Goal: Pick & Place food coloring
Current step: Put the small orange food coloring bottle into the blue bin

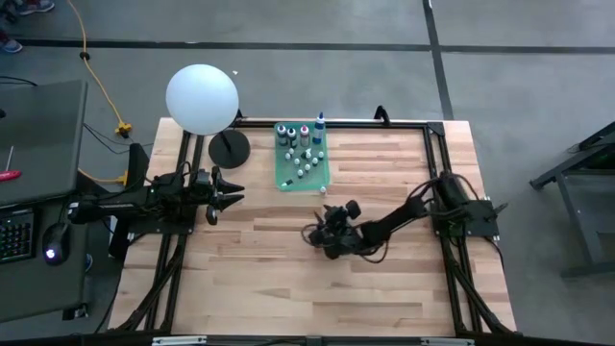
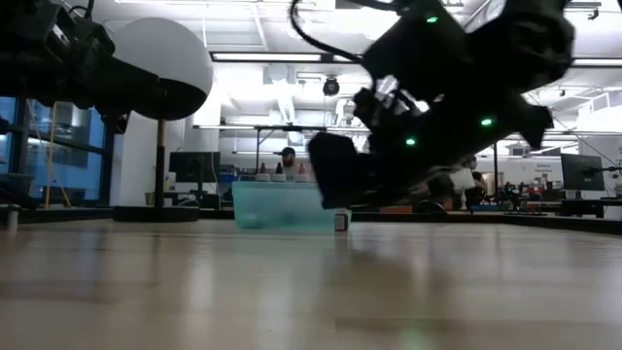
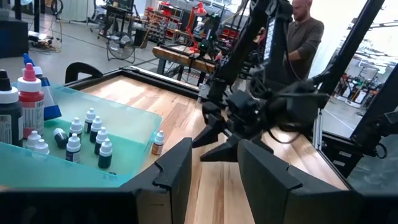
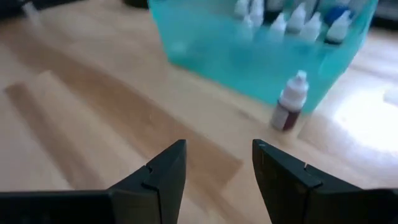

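Stray food coloring bottle, standing beside green tray on bench: looking light, rigid, slippery, tip-prone; right pincer gaping empty, best gripping mid-body.

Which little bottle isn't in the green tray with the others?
The small brown bottle with the white cap. It stands alone on the wooden table, just outside the green tray, nearest the right hand, which is open and empty.

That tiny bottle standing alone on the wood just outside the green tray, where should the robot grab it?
Probably around the dark body of the lone bottle, below its narrow white cap. It stands upright, with the tray close behind it, so the open right end effector should come in level from the open table side.
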